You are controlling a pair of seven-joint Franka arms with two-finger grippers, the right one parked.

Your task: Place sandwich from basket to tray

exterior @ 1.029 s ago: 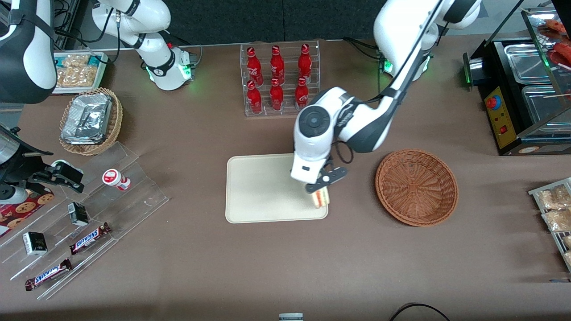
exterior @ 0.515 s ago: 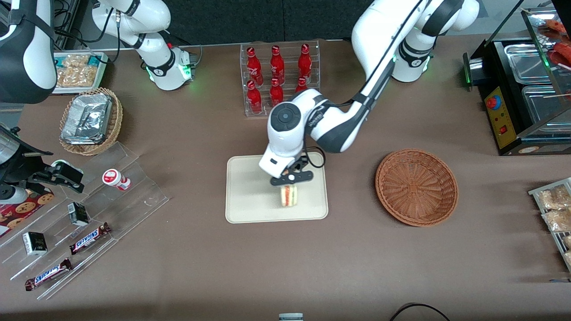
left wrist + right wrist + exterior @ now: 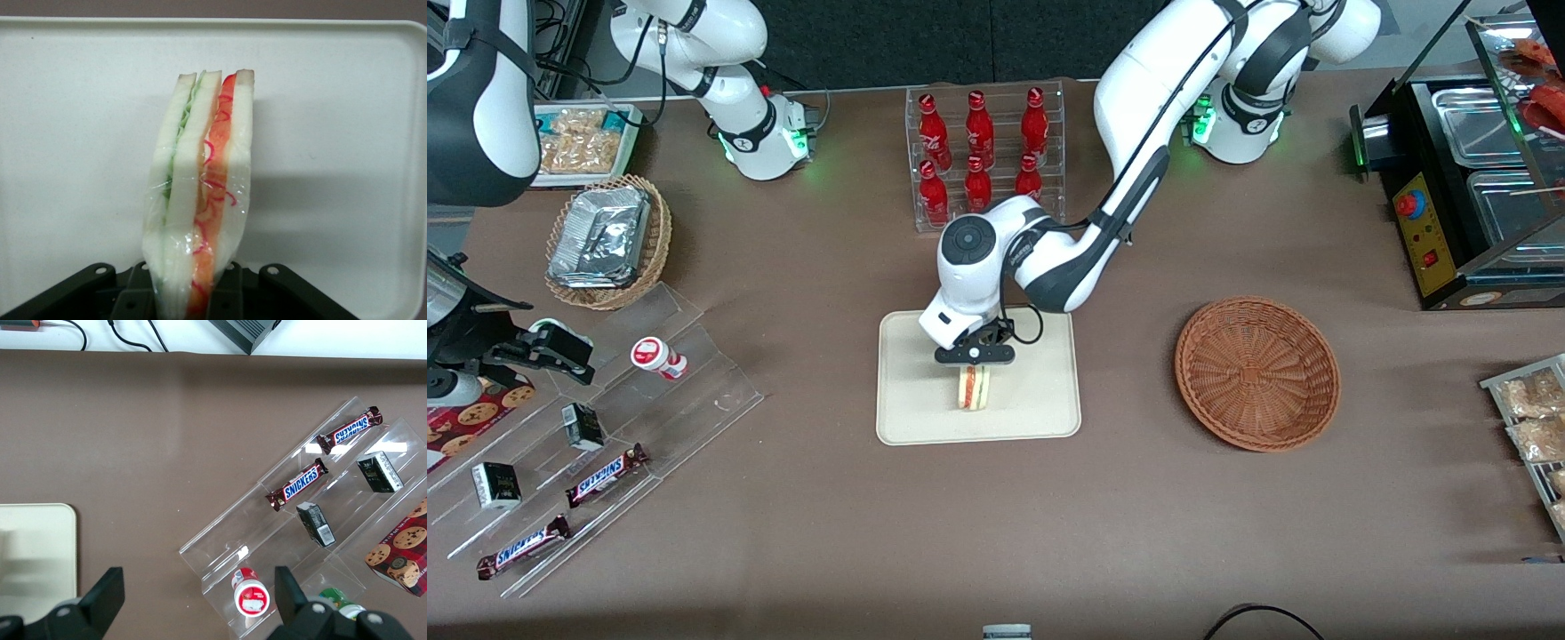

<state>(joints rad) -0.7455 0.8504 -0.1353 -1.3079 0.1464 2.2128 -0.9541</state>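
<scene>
Carrying step nearly done: gripper clamped on the clear-wrapped sandwich above the middle of the cream tray, basket empty; next, likely lower and release.

**Sandwich over the tray, basket toward the working arm's end**

The gripper holds the sandwich above the middle of the tray. The basket sits on the table beside the tray, apart from it.

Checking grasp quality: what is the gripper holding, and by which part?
The gripper holds the sandwich by one end, fingers on its bread faces, over the tray.
</scene>
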